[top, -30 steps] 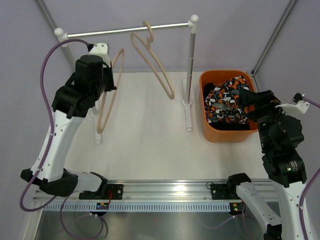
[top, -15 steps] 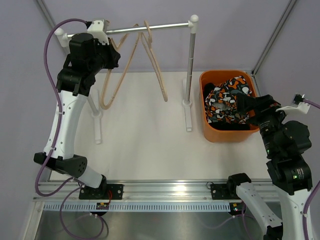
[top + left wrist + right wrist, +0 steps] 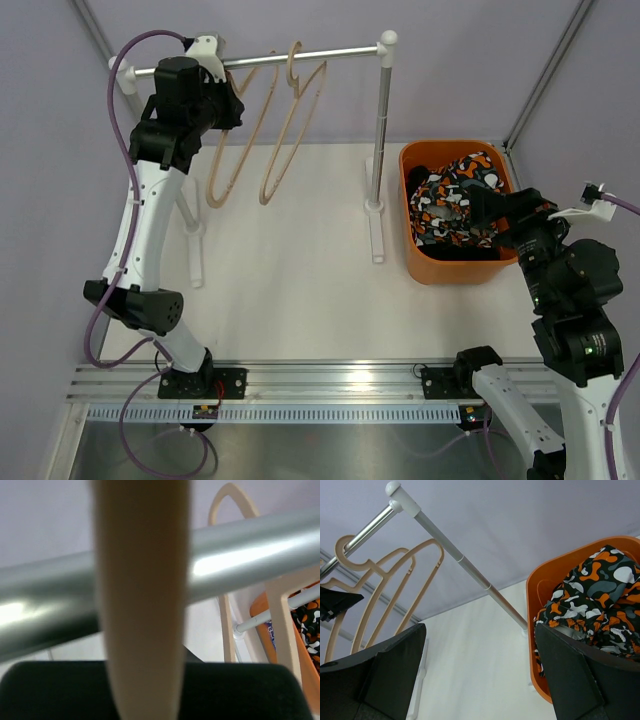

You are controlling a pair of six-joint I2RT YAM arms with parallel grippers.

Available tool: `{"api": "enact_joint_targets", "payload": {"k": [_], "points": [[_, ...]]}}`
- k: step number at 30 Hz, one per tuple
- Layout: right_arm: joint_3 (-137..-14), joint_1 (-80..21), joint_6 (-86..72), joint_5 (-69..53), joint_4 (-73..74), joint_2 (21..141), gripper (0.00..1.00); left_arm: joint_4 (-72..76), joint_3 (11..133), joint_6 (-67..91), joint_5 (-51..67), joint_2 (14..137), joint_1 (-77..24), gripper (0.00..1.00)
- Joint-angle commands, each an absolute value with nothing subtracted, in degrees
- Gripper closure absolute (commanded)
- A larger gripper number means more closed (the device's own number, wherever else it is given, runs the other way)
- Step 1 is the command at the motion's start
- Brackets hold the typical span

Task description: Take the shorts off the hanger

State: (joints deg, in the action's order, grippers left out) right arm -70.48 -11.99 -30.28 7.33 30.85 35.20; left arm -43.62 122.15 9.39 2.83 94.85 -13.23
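Right gripper (image 3: 479, 635) spread wide by the bin (image 3: 542, 580); left gripper (image 3: 228, 105) grip unclear.
Shorts (image 3: 595, 595) look soft, light: pinch a bunched fold.

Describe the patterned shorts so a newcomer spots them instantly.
Right of the rack's right post sits an orange bin. The patterned shorts lie heaped inside it; orange, white and grey blotches set them apart from the black cloth around them.

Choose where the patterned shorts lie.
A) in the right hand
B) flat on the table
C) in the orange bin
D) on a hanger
C: the patterned shorts lie heaped inside the orange bin, right of the rack.
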Motion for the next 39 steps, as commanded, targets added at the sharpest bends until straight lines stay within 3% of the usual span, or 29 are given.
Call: {"api": "enact_joint_targets", "payload": {"k": [1,5,11,19,23,26,32,39], "points": [[-70.8,-11.9,-28.3,5.5,28.4,36.2,0.0,-42.0,124.5,9.1,2.0,96.4,-12.9,1.0],[-70.2,-11.9,-28.6,5.2,28.5,35.9,0.0,-43.0,122.6,9.8,0.7,96.1,-12.9,0.96],[-70.0,-11.9,-28.6,5.4,29.7,35.1,0.01,-41.4,118.3,9.7,0.3,92.6,-12.9,0.75],[-70.0,-11.9,-28.7,5.8,31.3,34.0,0.0,-40.3,117.2,9.6,0.3,88.7,-12.9,0.57],[-70.2,-12.0,-28.7,5.7,31.8,34.1,0.01,-39.0,115.9,9.0,0.3,85.7,-12.9,0.37],[-70.3,-11.9,-28.5,5.5,32.4,34.2,0.01,-38.4,114.6,8.7,0.3,83.1,-13.0,0.28],[-69.8,-11.8,-27.4,5.7,33.1,34.0,0.0,-39.8,112.2,9.5,-1.1,77.7,-13.0,0.23],[-67.8,-11.9,-25.7,2.9,33.7,33.0,0.0,-37.4,99.0,11.0,1.7,64.3,-16.3,0.21]]}}
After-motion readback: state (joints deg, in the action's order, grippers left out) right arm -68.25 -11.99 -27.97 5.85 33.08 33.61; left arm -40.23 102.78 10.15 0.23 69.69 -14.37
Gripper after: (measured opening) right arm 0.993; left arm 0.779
